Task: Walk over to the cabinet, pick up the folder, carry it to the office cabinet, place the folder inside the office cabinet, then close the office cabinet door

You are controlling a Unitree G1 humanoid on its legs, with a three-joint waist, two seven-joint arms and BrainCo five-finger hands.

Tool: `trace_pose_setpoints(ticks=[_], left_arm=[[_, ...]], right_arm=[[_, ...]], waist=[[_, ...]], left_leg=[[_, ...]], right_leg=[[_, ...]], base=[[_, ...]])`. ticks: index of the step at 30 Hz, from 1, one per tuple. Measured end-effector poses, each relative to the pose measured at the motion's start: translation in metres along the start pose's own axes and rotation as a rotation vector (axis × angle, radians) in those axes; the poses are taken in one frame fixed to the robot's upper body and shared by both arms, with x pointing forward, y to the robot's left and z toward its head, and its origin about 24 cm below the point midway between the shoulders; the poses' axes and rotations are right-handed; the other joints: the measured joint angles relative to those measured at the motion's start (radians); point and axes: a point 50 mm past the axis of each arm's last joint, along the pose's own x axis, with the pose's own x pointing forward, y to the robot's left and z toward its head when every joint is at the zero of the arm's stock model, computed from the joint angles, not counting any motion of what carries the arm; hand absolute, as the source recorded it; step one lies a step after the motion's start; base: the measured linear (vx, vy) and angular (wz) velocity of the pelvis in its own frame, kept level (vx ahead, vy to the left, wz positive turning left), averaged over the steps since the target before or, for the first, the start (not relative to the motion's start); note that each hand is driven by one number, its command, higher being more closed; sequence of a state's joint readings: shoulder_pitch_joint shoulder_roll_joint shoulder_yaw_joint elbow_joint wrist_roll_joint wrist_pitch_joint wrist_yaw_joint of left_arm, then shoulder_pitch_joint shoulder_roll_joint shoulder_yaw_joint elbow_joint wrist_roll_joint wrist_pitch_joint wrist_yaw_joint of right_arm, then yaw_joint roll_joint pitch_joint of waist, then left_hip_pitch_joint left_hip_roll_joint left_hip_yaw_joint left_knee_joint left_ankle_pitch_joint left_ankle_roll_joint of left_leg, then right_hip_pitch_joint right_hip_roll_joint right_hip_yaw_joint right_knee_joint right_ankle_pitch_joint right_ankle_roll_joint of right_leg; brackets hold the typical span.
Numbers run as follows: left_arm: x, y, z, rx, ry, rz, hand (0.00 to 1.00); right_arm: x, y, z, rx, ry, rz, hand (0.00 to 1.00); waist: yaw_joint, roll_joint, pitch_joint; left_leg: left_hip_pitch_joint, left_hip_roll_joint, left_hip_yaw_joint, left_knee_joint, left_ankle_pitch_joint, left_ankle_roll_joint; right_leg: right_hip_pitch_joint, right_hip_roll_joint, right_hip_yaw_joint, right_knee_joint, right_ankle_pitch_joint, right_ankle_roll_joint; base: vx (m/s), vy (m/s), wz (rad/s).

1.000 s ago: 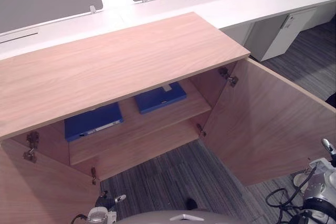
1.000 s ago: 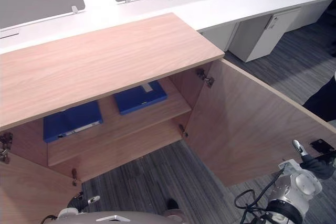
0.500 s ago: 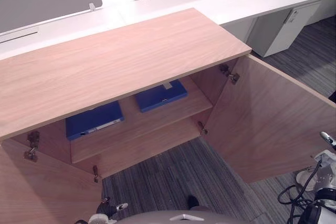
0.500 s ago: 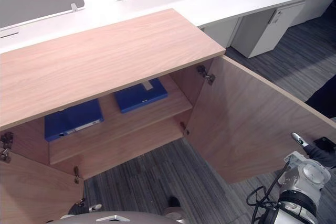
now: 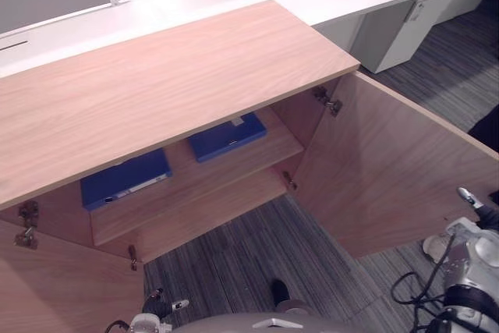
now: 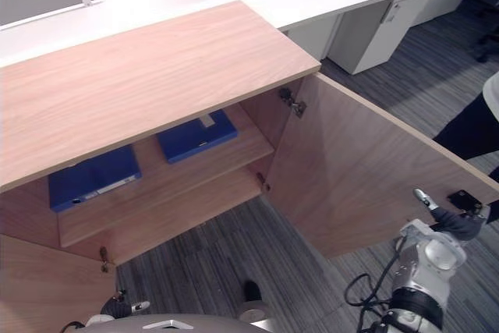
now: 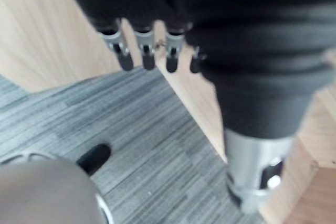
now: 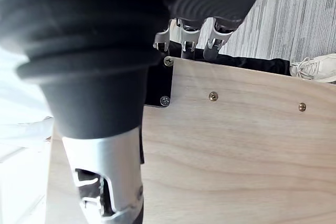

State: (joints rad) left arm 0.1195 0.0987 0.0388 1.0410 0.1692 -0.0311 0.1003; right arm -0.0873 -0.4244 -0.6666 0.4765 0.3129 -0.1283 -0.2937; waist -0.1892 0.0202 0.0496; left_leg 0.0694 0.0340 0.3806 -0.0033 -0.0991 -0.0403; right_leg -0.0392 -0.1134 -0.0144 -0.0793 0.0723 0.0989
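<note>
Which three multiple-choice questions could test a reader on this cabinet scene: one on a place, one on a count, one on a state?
1. Where at the cabinet do the blue folders lie?
A) on its top
B) on the floor before it
C) on its upper shelf

2. How many blue folders are there?
A) two
B) one
C) four

3. How does the cabinet's right door stand?
A) shut
B) swung open
C) taken off

Answers:
1 C, both rest flat on the shelf under the top.
2 A, one lies left and one right.
3 B, it stands wide from the cabinet, the right hand at its edge.
</note>
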Motion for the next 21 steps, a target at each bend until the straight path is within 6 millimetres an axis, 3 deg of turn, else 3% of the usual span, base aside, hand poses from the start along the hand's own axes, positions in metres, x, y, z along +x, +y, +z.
trace_pose_setpoints(ticks=[3,8,11,15,21], left_arm=[[0.001,-0.002,0.005,0.022,-0.015,-0.006,0.00],[0.001,-0.006,0.005,0.050,-0.016,-0.024,0.00],[0.002,-0.007,0.005,0.063,-0.004,-0.022,0.00],[0.002,-0.008,0.004,0.075,0.006,-0.011,0.00],[0.003,-0.007,0.008,0.075,-0.002,0.011,0.00]], right_arm=[[-0.018,0.006,-0.007,0.029,-0.011,0.009,0.00],[-0.076,0.020,-0.028,0.093,0.001,0.091,0.00],[-0.098,0.029,-0.038,0.111,0.036,0.143,0.00],[-0.131,0.037,-0.051,0.106,0.103,0.234,0.00],[-0.172,0.052,-0.055,0.111,0.160,0.399,0.00]], waist=[[-0.006,-0.002,0.001],[-0.023,-0.012,0.001],[-0.023,-0.022,-0.005],[-0.022,-0.057,-0.006],[-0.001,-0.065,-0.006]], left_leg=[[0.001,0.000,0.000,0.001,0.000,0.000],[0.006,0.002,0.007,0.002,0.002,-0.001],[0.006,0.002,0.018,0.002,0.006,-0.002],[0.010,0.009,0.026,0.001,0.015,-0.003],[0.008,0.009,0.032,-0.015,0.021,-0.011]], right_leg=[[-0.001,0.000,0.001,0.000,0.002,0.000],[-0.007,0.005,0.013,0.000,0.013,0.002],[-0.015,0.007,0.031,0.000,0.025,0.002],[-0.017,0.009,0.035,-0.001,0.036,-0.002],[-0.033,0.010,0.027,0.001,0.045,-0.015]], base=[[-0.07,-0.042,-0.04],[-0.10,-0.057,-0.10],[-0.12,-0.049,-0.17],[-0.13,-0.062,-0.08],[-0.14,-0.068,-0.21]])
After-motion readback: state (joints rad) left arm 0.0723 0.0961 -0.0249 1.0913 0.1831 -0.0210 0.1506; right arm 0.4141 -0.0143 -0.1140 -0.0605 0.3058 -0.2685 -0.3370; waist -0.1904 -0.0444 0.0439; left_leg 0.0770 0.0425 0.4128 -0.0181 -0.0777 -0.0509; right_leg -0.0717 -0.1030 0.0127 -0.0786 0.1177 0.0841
